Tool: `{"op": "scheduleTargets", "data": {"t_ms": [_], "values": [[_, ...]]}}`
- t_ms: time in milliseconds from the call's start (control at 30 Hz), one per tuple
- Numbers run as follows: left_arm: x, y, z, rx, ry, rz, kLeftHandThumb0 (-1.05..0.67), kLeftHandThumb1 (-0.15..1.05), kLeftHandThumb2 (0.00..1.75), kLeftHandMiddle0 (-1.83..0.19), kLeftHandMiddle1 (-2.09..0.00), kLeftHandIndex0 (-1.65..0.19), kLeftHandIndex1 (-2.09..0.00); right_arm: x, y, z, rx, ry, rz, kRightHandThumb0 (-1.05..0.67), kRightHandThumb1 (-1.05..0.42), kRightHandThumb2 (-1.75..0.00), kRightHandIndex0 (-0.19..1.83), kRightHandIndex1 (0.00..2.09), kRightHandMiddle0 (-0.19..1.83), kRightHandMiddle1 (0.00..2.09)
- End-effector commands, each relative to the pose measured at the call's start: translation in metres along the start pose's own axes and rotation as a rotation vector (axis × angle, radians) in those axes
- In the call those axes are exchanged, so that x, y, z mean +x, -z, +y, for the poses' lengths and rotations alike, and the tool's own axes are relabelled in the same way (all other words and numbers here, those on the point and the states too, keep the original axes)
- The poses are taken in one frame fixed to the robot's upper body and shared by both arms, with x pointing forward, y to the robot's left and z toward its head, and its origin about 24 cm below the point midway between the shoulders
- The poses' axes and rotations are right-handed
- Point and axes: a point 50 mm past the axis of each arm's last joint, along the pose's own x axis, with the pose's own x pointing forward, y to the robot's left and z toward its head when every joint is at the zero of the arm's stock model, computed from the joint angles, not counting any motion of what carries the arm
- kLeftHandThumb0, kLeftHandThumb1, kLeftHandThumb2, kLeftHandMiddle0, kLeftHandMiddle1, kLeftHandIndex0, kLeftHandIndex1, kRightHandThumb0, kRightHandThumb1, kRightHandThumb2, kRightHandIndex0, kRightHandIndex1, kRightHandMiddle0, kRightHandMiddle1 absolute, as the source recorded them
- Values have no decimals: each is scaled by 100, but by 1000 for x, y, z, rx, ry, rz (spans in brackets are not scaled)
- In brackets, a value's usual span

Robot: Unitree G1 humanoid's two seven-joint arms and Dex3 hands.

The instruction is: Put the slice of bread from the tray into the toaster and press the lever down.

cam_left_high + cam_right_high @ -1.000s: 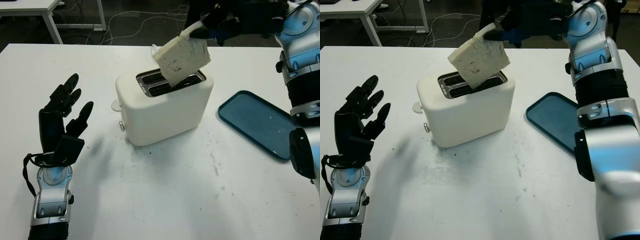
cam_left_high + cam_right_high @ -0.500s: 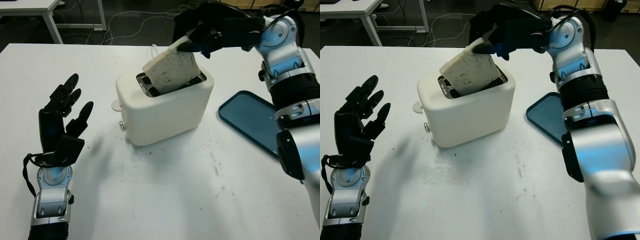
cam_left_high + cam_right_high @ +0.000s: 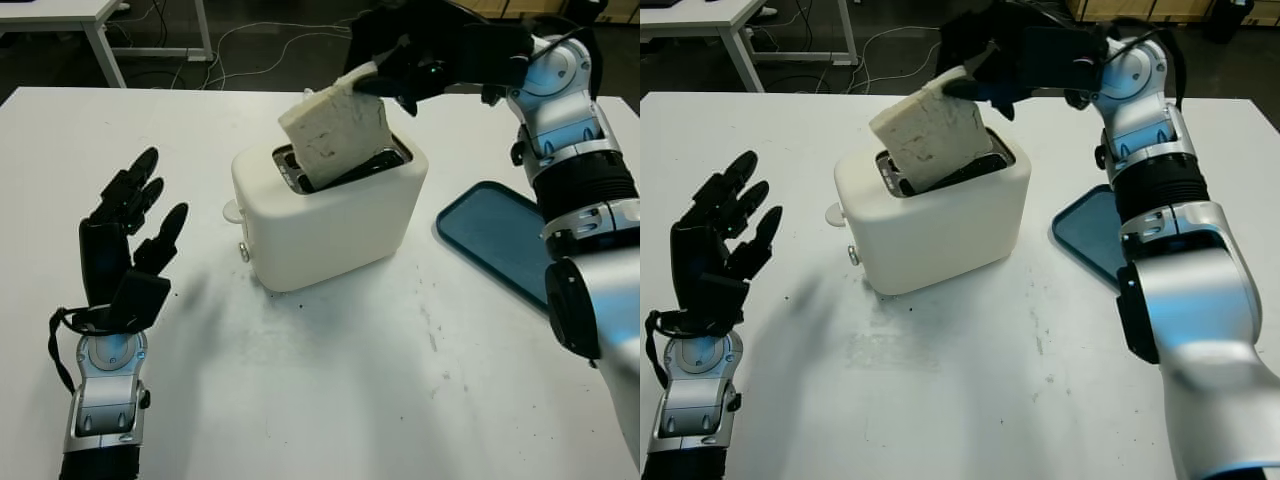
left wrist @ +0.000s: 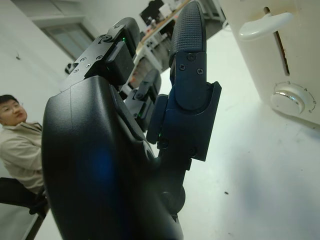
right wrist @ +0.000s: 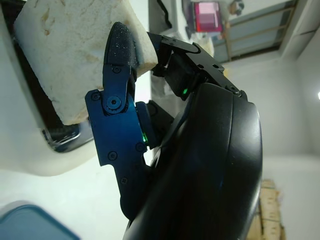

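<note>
White toaster [image 3: 330, 215] receives bread slice [image 3: 335, 130] pinched by right robot hand [image 3: 415, 50]; left robot hand [image 3: 125, 245] open.

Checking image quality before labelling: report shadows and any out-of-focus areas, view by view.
Left eye view: soft shadow on the table beside the left hand. Left wrist view: the person behind is blurred, the toaster clearer. Right wrist view: background room is soft; the bread in the right hand is clear.

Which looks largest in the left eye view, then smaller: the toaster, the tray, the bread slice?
1. toaster
2. tray, partly hidden by the right arm
3. bread slice, held by the right hand
</note>
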Motion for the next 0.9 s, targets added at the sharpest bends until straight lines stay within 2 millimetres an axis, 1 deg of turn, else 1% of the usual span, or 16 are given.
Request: {"op": "scheduleTargets", "data": {"t_ms": [0,67,233,300,467,533,567,600,667,700,767,833,867], "values": [[-3,2,1,10,-1,-3,-70,92,25,-60,-1,-50,0,-7,14,3,11,7,44,-52,-92,-51,105,175,85,175],[-3,2,1,20,-4,-2,-70,92,25,-61,-1,-50,0,-10,23,8,15,-8,72,-49,-92,-51,103,175,82,175],[-3,1,1,25,-5,-3,-70,92,25,-61,-1,-51,0,-16,43,28,-48,-76,152,-43,-92,-54,101,175,78,175],[-3,2,1,21,-5,-1,-70,92,25,-61,-1,-51,0,-17,49,35,-36,-94,170,-42,-92,-55,99,175,77,175],[-3,2,0,15,-6,5,-70,92,24,-61,-1,-51,0,-20,61,48,68,-88,163,-48,-92,-58,94,175,75,175],[-3,2,0,14,-5,3,-70,92,24,-61,-1,-51,0,-21,61,48,51,-63,158,-53,-92,-53,84,175,63,175],[-3,2,0,12,-4,1,-71,92,24,-61,-1,-51,0,-22,60,47,25,-51,156,-57,-92,-49,67,173,53,163],[-3,2,0,10,-2,1,-71,92,25,-61,-1,-51,0,-22,58,46,-25,-33,152,-61,-92,-42,46,164,48,137],[-3,2,0,4,0,4,-71,92,25,-60,0,-50,0,-24,53,42,-115,22,137,-67,-92,-34,30,145,57,92],[-3,3,1,2,1,6,-71,92,25,-60,0,-50,0,-25,51,40,-163,56,128,-67,-92,-25,19,134,59,69],[-3,3,1,7,1,6,-71,92,24,-60,0,-50,0,-28,48,35,-245,120,111,-69,-92,-18,12,128,59,49],[-3,3,1,8,0,3,-71,92,25,-60,-1,-50,0,-33,44,29,-332,194,89,-68,-92,-12,10,126,59,42],[-3,3,1,8,1,1,-70,92,25,-60,-1,-50,0,-36,42,27,-372,228,78,-67,-92,-8,12,121,60,38]]}}
